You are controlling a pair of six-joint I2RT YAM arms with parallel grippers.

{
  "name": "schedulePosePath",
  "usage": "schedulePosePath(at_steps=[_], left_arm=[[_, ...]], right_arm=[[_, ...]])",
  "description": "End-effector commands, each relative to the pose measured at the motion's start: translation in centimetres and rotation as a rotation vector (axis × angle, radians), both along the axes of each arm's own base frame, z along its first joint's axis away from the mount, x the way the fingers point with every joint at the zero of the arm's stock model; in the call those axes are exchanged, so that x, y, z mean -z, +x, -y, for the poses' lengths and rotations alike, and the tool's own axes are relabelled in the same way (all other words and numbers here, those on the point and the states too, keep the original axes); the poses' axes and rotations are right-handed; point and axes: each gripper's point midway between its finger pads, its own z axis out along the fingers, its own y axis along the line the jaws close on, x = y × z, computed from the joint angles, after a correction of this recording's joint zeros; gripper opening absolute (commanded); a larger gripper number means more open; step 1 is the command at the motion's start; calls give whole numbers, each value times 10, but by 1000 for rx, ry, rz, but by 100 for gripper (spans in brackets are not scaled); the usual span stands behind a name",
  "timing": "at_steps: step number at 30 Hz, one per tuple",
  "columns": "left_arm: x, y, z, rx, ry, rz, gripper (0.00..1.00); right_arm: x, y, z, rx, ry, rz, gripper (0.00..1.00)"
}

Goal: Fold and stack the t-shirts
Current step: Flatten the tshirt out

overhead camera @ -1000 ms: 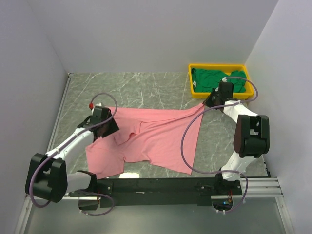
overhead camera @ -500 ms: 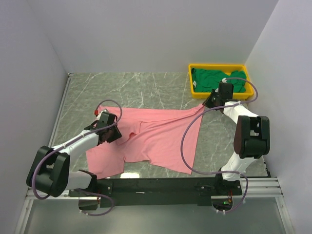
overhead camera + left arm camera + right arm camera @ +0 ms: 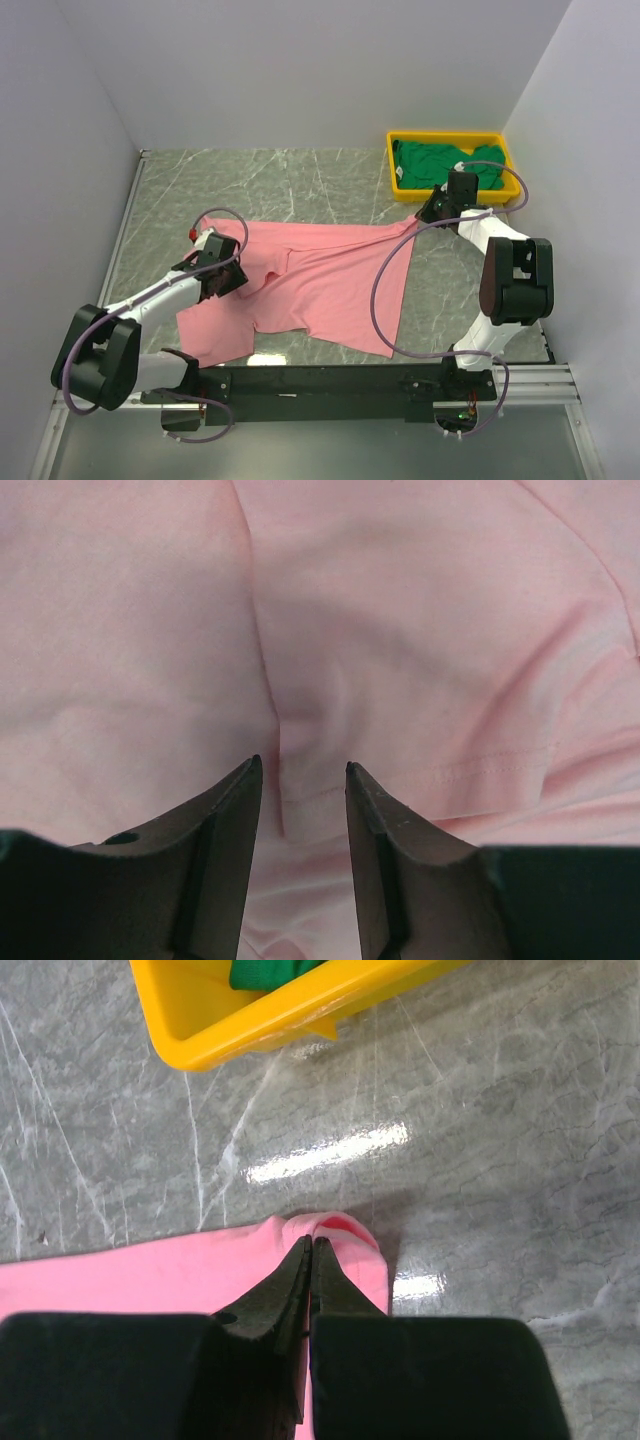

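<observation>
My right gripper [image 3: 310,1247] is clenched on the 2 o'clock corner of the pink t-shirt [image 3: 330,275] lying on the table [image 3: 280,185]; my left gripper [image 3: 300,772], parted astride its 9 o'clock ridge, may pinch doubled layers and skew it.

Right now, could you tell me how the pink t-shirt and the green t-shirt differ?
The pink t-shirt lies spread across the table; the green t-shirt sits bunched in the yellow tray. The right gripper pinches the pink t-shirt's corner; no gripper holds the green t-shirt. Both are unfolded.
</observation>
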Motion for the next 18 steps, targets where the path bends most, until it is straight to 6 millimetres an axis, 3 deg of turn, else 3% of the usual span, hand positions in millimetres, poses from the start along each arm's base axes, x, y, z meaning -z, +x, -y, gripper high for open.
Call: schedulePosePath(at_steps=[1,18], left_arm=[[1,2,0,-20,-6,12,45],[-3,10,17,19,-38,31,36]], right_arm=[[-21,6,0,-8,-18,72,0],[-21,6,2,-4,-29,70,0]])
